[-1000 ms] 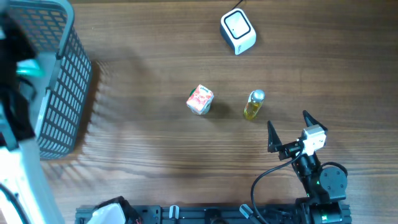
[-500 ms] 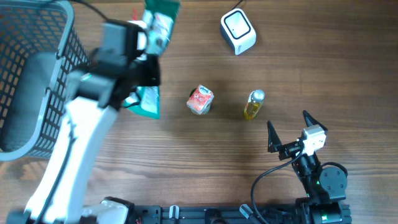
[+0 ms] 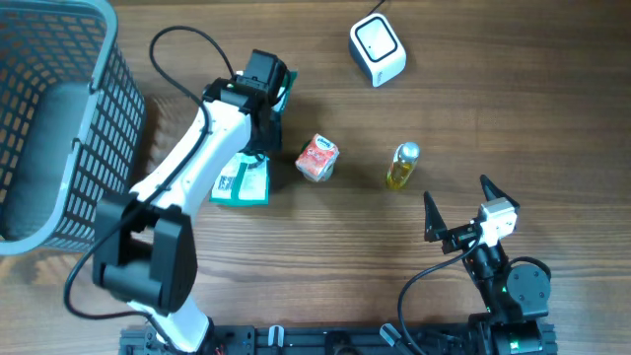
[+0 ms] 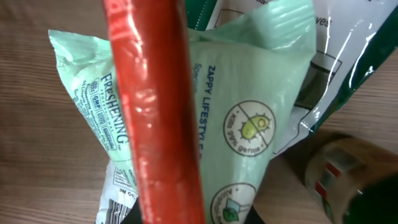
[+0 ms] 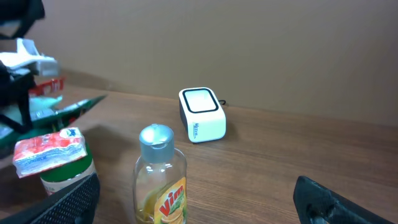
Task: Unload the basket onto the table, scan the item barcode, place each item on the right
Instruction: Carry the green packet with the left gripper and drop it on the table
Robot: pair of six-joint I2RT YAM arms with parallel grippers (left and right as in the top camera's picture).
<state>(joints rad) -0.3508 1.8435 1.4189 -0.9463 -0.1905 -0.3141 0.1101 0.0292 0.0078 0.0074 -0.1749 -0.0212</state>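
Two arms at one wooden table (image 3: 325,256).

Overhead: the left gripper (image 3: 261,99) is at mid-table with its jaws narrow, closed on the green packet (image 3: 244,183). The packet spreads beneath the arm with a white label showing, just left of a pink-wrapped carton (image 3: 317,158). The white scanner (image 3: 378,49) sits at the far edge, well apart from the packet. A yellow bottle (image 3: 402,166) stands right of the carton. A grey mesh basket (image 3: 99,148) is at the far left. The right gripper (image 3: 455,192) is near the front edge with its jaws spread wide, holding nothing.

Left wrist: the crumpled packet fills the frame. A red object lies in front of it and the barcode (image 4: 117,205) is at lower left. The fingers are hidden.

Right wrist: the bottle is upright and nearest, with the carton to its left and the scanner behind. The fingertips sit at the two lower corners.
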